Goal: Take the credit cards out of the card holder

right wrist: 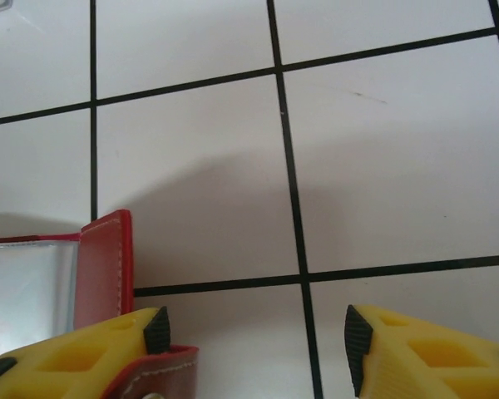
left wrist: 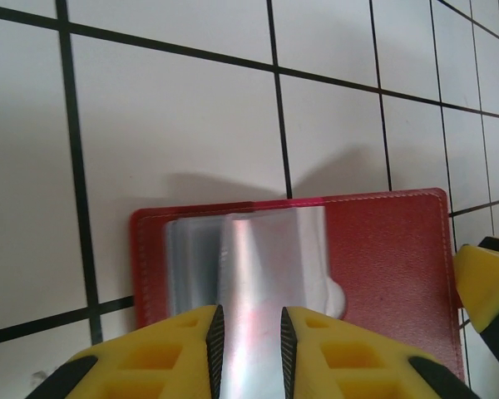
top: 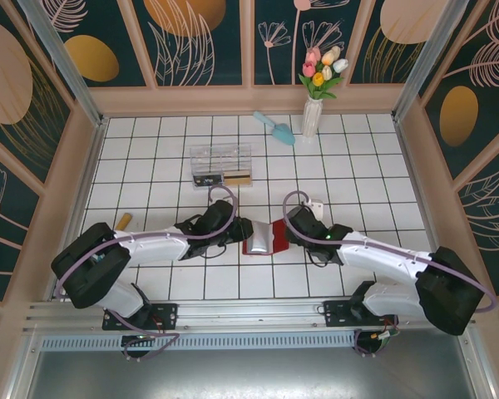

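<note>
Card holder (top: 266,237) lies open on the surface (top: 150,166) between both tools. Left tool (left wrist: 250,332): pads (left wrist: 215,341) narrowly apart astride the clear plastic sleeves; grip cannot be told. Right tool (right wrist: 258,332): open, at the holder's right edge.

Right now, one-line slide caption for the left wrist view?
Left fingers flank a glossy silvery insert lying in the open red card holder on the white tiled table.
</note>
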Action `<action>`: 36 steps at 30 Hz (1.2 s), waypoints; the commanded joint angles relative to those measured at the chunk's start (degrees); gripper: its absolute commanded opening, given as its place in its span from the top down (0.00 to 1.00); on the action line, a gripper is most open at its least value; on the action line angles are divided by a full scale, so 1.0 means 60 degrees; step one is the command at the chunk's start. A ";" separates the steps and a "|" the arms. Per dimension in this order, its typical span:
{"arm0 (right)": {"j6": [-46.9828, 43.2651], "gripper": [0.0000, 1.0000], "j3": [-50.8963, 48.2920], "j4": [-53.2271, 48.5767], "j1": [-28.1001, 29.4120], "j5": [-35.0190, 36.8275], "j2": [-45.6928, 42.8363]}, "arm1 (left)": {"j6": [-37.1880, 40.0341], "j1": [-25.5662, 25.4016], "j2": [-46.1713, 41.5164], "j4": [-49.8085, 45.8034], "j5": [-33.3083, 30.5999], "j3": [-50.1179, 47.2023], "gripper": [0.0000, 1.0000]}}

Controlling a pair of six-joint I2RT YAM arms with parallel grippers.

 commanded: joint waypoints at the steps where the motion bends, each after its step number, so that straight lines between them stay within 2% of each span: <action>1: -0.0369 0.38 0.0234 0.0114 0.0058 -0.0269 0.0345 | 0.0198 -0.0039 0.0177 0.0230 0.0096 0.0232 0.72; 4: -0.0410 0.41 0.0216 0.0327 0.0056 -0.0438 0.0586 | 0.0209 -0.0053 0.0294 0.0273 0.0122 0.0221 0.72; 11: -0.0156 0.42 0.0269 -0.0045 -0.0017 -0.0102 0.1155 | 0.0176 -0.0052 0.0646 0.0383 0.0234 0.0274 0.70; 18: -0.0067 0.42 0.0084 0.0220 -0.0015 -0.0233 0.1187 | 0.0385 -0.0144 0.0387 -0.0516 -0.0851 0.0408 0.67; 30: -0.0046 0.42 0.0086 0.0228 0.0040 -0.0214 0.1099 | 0.0457 -0.0400 0.1272 -0.0769 -0.0769 0.0928 0.67; 36: 0.0035 0.42 0.0002 0.0339 0.0078 -0.0239 0.1101 | 0.0511 -0.0441 0.0818 -0.0567 -0.0755 0.0713 0.65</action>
